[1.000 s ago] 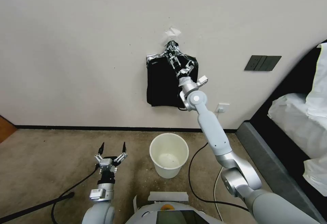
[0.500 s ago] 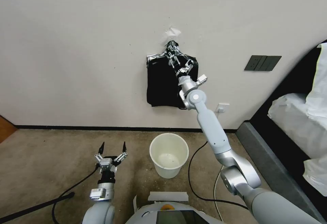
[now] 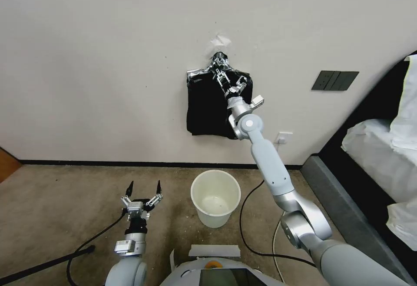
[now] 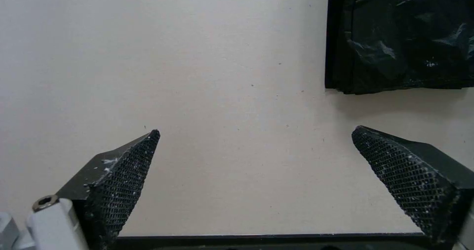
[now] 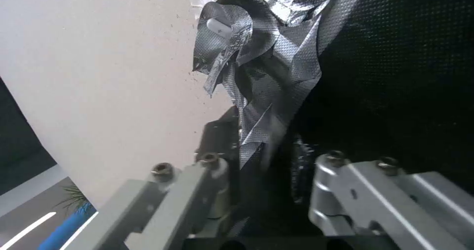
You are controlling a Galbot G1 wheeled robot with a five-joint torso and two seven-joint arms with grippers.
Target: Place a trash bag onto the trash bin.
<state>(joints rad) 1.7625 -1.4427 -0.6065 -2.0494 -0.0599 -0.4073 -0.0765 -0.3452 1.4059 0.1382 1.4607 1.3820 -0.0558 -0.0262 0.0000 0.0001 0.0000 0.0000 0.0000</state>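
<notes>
right tool (image 3: pixel 226 82): raised on an outstretched arm to the top of the bundle of black bags (image 3: pixel 204 112) hanging on the wall (image 3: pixel 108 60); the head view shows its fingers spread a little against the upper right of the bundle, just below the silver clip (image 3: pixel 218 65).
right wrist view: looks along the fingers (image 5: pixel 212 161) into crumpled silver wrapping (image 5: pixel 257 68) and black plastic; a fold of the silver-black material lies between the two fingers, but whether they pinch it cannot be told.
trash bag: no single bag has come away; the black plastic hangs as one flat bundle (image 4: pixel 400 39), its lower edge square and layered in the left wrist view.
trash bin (image 3: pixel 215 197): stands upright on the carpet (image 3: pixel 65 199) near the wall, below the bundle, its mouth bare and its inside cream-white.
left tool (image 3: pixel 143 190): low, left of the bin and apart from it, pointing up with its two black tips wide apart and nothing between them.
left wrist view: the textured pads (image 4: pixel 123 176) frame bare wall, with the bundle's lower corner off to one side.
other: black cables (image 3: pixel 249 216) on the carpet, a dark switch plate (image 3: pixel 334 80) on the wall, a bed (image 3: pixel 382 147) at the right.
</notes>
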